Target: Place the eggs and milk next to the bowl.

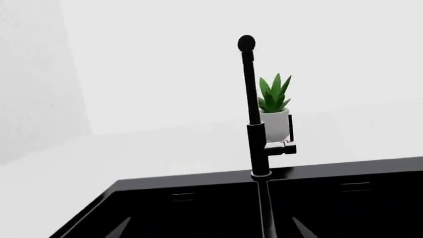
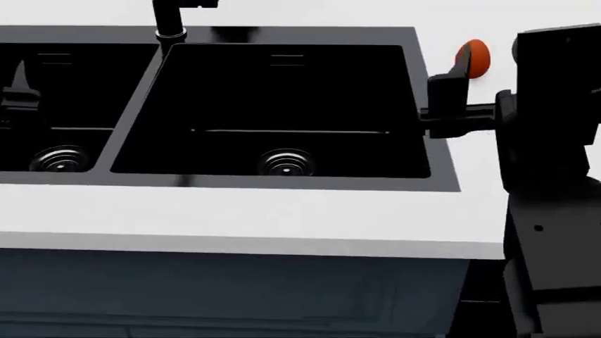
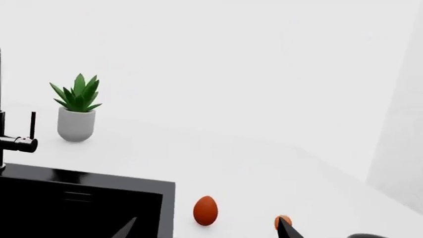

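Observation:
One orange-brown egg (image 3: 205, 210) stands on the white counter just right of the sink, ahead of my right gripper (image 3: 206, 233) and between its spread fingertips. A second egg (image 3: 282, 219) is partly hidden behind one fingertip (image 3: 287, 229). The head view shows one egg (image 2: 475, 58) beyond a right finger (image 2: 449, 81). The right gripper is open and empty. My left gripper (image 1: 211, 233) is open and empty over the left sink basin, facing the faucet; it shows in the head view (image 2: 19, 88). The milk is out of view, but the bowl's rim shows in the right wrist view.
A black double sink (image 2: 281, 39) is set in the white counter, with a tall black faucet (image 1: 252, 114) on its divider. A potted green plant (image 3: 77, 111) stands by the back wall. The dark bowl sits by the right gripper.

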Robot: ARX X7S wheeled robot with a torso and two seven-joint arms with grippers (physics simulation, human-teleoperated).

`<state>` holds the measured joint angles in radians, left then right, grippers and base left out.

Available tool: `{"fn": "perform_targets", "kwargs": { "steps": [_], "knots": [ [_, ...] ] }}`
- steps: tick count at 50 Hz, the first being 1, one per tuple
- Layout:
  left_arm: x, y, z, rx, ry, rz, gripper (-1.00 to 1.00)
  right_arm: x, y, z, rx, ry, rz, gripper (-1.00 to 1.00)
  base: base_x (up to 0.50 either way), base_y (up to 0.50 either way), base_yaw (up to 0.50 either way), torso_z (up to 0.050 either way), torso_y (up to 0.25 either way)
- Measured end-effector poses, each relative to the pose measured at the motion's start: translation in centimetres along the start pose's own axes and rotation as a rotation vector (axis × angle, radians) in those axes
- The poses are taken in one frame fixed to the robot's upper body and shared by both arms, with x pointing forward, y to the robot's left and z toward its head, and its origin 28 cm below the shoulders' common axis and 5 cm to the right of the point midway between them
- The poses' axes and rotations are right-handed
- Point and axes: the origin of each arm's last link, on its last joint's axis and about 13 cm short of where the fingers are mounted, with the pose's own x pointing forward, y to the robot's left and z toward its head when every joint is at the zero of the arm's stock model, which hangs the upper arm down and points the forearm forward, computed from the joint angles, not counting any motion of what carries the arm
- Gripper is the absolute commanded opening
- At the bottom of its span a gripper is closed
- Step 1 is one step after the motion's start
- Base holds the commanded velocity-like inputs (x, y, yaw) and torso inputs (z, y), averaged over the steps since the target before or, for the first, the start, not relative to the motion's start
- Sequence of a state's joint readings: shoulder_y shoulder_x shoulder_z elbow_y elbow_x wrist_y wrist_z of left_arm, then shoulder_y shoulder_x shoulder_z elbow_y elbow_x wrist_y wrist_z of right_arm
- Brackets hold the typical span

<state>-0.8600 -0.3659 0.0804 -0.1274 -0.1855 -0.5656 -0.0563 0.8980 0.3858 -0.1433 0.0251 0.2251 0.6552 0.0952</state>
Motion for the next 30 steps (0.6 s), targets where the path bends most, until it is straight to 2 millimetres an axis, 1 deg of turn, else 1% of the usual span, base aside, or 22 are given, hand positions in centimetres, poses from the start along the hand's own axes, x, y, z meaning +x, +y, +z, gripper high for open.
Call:
{"fn": "perform_targets", "kwargs": {
  "steps": [14, 30],
  "knots": [
    [-0.14, -0.15, 0.00, 0.033, 0.004, -0.014, 1.00, 0.26, -0.34, 0.30, -0.001, 0.012, -0.002, 1.00, 0.00, -0.33, 0.00, 0.000, 0.000],
    [-0.32, -0.32, -0.71, 0.043, 0.014, -0.039, 1.00, -0.01, -0.58, 0.45, 0.000, 0.019, 0.000, 1.00, 0.00, -0.33, 0.00, 0.000, 0.000]
  ]
}}
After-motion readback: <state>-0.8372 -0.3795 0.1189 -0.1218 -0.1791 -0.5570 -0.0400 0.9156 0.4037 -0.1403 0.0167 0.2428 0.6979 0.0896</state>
